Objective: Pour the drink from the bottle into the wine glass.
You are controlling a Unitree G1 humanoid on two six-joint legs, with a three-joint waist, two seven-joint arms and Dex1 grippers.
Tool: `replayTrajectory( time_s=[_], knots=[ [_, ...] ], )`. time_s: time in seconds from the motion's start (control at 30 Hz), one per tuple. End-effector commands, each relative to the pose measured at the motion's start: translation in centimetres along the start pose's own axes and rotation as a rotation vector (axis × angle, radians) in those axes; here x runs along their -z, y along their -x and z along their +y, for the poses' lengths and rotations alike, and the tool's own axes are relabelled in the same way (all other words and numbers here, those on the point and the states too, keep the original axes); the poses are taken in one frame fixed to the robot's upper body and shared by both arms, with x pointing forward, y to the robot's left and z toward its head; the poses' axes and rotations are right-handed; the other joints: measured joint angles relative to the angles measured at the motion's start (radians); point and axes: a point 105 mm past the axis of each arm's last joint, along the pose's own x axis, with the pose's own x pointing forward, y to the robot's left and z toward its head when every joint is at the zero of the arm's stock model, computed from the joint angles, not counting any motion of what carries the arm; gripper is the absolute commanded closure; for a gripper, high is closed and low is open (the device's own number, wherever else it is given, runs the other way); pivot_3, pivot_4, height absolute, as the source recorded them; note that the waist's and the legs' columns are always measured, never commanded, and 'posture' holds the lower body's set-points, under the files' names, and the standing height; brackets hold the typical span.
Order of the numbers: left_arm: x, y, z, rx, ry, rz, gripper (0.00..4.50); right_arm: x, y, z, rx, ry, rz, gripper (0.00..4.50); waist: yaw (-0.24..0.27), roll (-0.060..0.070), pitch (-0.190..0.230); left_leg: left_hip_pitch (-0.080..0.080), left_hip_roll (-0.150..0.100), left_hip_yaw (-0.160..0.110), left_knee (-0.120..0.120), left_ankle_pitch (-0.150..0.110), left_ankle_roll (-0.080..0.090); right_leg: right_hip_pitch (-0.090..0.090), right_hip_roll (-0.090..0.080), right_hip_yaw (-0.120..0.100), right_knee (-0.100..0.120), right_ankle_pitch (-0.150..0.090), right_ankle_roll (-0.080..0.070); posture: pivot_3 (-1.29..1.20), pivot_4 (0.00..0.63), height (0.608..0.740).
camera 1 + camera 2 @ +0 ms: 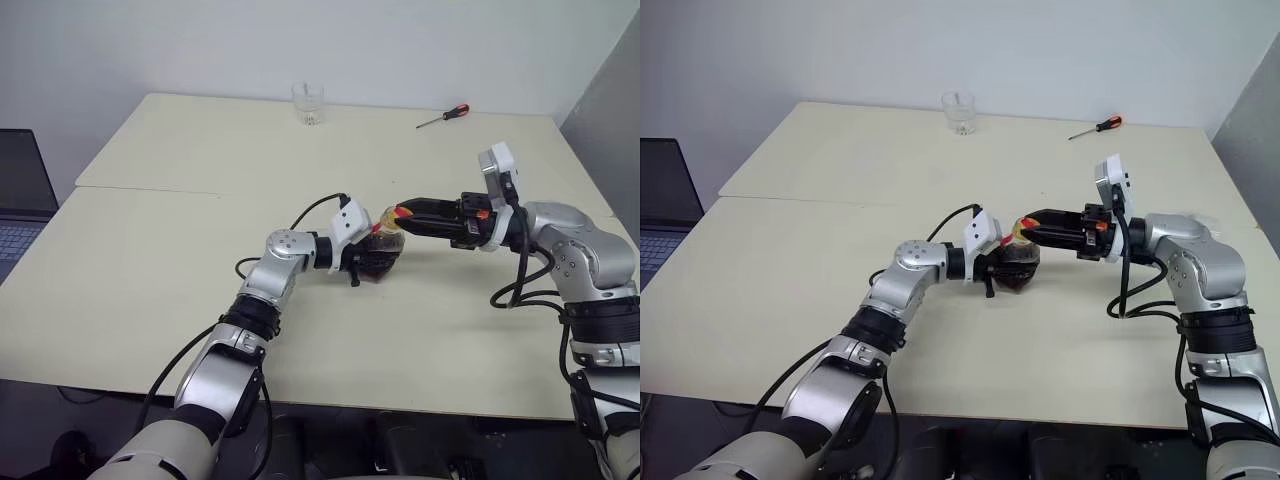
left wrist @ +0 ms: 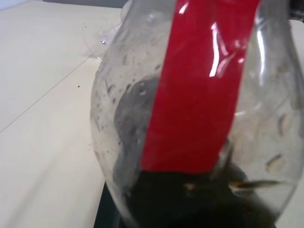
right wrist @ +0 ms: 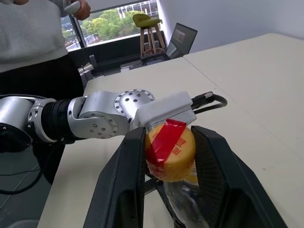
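The bottle [image 1: 383, 248] is held near the middle of the table [image 1: 150, 290], and my left gripper [image 1: 372, 256] is shut on its rounded body from the left. Up close its clear wall carries a red label strip [image 2: 199, 85]. The dark drink [image 2: 190, 206] lies low in the bottle. My right gripper [image 3: 169, 135] reaches in level from the right. Its two black fingers [image 3: 130, 156] are shut on the yellow cap [image 3: 169, 152] with a red tape strip. The wine glass stands at the far edge of the table.
A red-handled screwdriver [image 1: 443, 116] lies at the back right. A laptop [image 1: 20, 190] sits off the left side. A person [image 3: 33, 28] stands beside the table.
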Motion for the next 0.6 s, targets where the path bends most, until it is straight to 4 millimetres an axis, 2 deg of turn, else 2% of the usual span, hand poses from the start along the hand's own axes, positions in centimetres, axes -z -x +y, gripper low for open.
replayTrajectory(
  time_s=[0.03,0.1,0.2,0.27,0.4,0.47,0.6],
  knots=[
    [-1.9,0.0,0.0,0.001,-0.044,-0.064,3.73,-2.2,0.3,0.0,0.004,0.066,-0.031,3.33,0.0,0.0,0.0,0.0,0.0,0.0,0.0,0.0,0.0,0.0,0.0,0.0,0.0,0.0,0.0,0.0,0.15,0.74],
    [-2.0,0.0,0.1,0.0,-0.045,-0.065,3.73,-2.5,0.6,-0.4,0.045,0.076,-0.04,3.33,0.0,0.0,0.0,0.0,0.0,0.0,0.0,0.0,0.0,0.0,0.0,-0.001,0.0,0.0,0.0,0.0,0.15,0.74],
    [-2.0,0.0,0.2,-0.009,-0.046,-0.066,3.73,-3.0,2.5,-2.4,0.241,0.097,-0.072,3.33,0.001,0.0,0.0,0.0,0.0,0.0,0.0,0.0,0.0,0.0,0.0,0.0,0.0,0.0,0.0,0.0,0.15,0.74],
    [-2.0,0.0,0.2,-0.012,-0.046,-0.068,3.73,-2.7,4.9,-3.7,0.425,0.098,-0.086,3.33,0.002,0.0,0.0,0.0,0.0,0.0,0.0,0.0,0.0,0.0,-0.001,0.0,0.0,0.0,0.0,0.0,0.15,0.74],
    [-1.9,0.1,0.0,-0.01,-0.043,-0.07,3.73,-1.2,9.1,-4.2,0.696,0.069,-0.094,3.33,0.013,0.0,0.0,0.0,0.0,0.001,0.0,0.0,0.0,0.001,-0.001,-0.001,-0.001,0.0,0.0,0.0,0.15,0.74],
    [-1.8,0.1,-0.1,-0.007,-0.04,-0.071,3.73,0.3,11.2,-4.0,0.838,0.051,-0.064,3.33,0.013,0.0,0.0,0.0,0.0,0.001,-0.001,0.0,0.0,0.0,-0.001,0.0,-0.001,0.0,0.0,0.0,0.15,0.74],
    [-1.7,-0.4,-0.5,0.009,-0.027,-0.078,3.73,5.4,17.2,-2.9,1.235,-0.049,0.008,3.33,0.022,0.0,0.0,0.0,0.0,0.0,-0.001,0.0,0.0,0.001,-0.001,-0.001,-0.001,0.0,0.0,0.0,0.15,0.74]
  ],
)
